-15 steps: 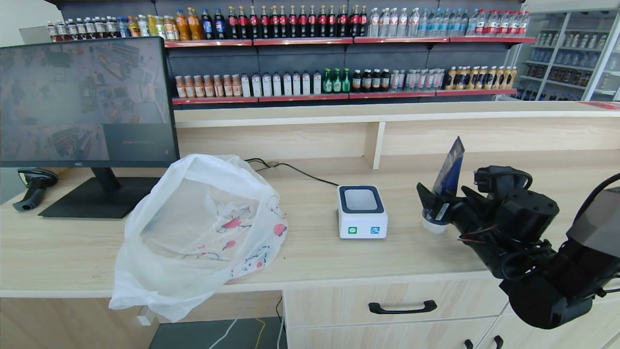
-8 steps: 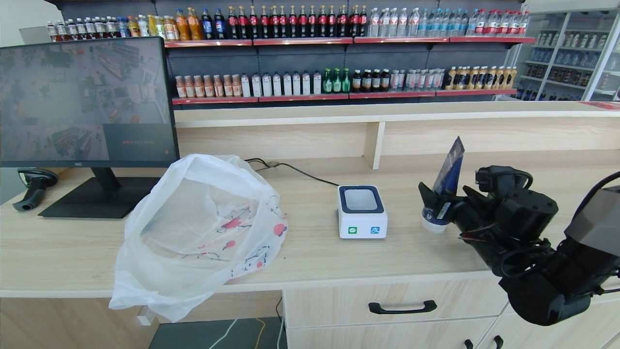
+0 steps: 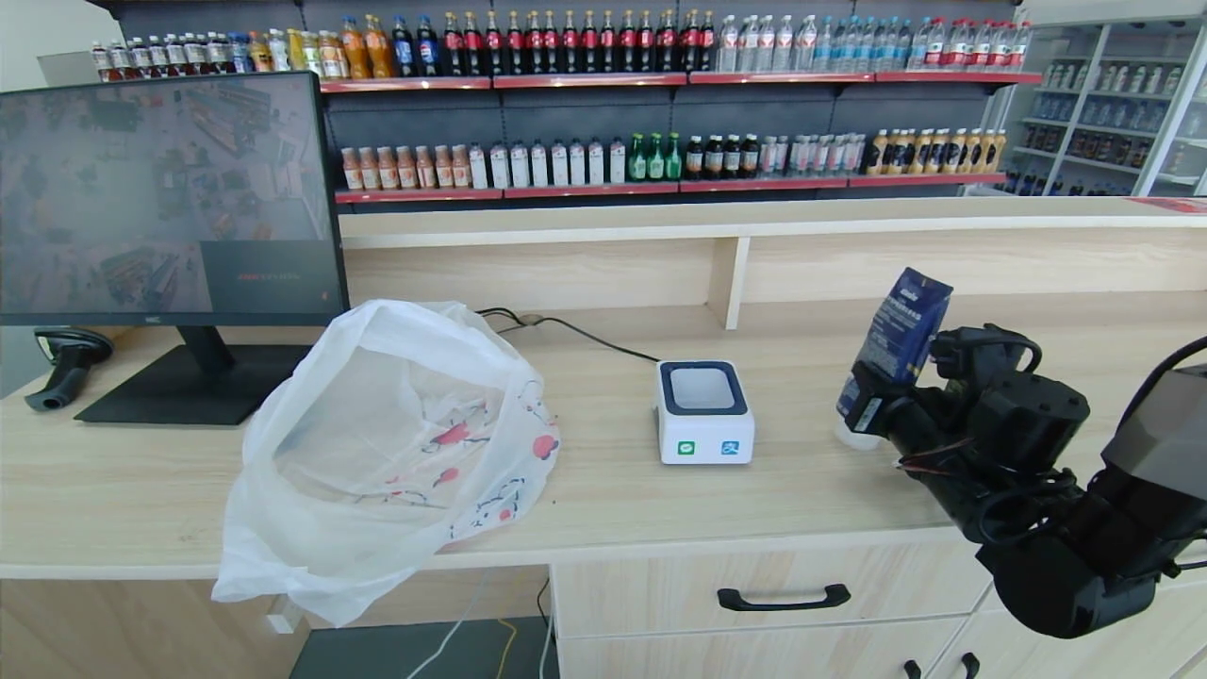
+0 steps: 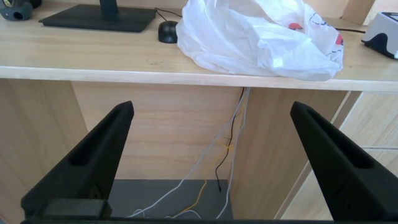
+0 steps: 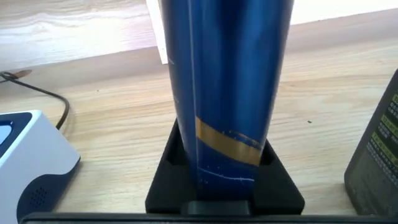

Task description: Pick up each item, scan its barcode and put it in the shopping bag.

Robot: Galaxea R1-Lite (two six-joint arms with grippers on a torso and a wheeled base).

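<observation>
My right gripper [image 3: 875, 407] is shut on the lower part of a blue tube [image 3: 898, 341], which stands cap down and leans a little, to the right of the white barcode scanner [image 3: 704, 411]. Its white cap [image 3: 851, 437] is at the counter surface. In the right wrist view the blue tube [image 5: 227, 81] rises between the black fingers [image 5: 171, 163], with the scanner [image 5: 28, 158] beside it. The white shopping bag [image 3: 396, 443] lies open on the counter's left half. My left gripper [image 4: 211, 112] is open just above counter height, facing the bag [image 4: 261, 37].
A monitor [image 3: 160, 198] and a handheld scanner [image 3: 61, 368] stand at the far left, a cable [image 3: 566, 330] runs behind the scanner. A dark printed package [image 5: 376, 155] stands close beside the tube. A mouse [image 4: 166, 31] lies by the bag. A raised ledge [image 3: 754, 231] backs the counter.
My right gripper's fingers have gone from open around the tube to shut on it. The tube has twisted from edge-on to broad face and shifted slightly right.
</observation>
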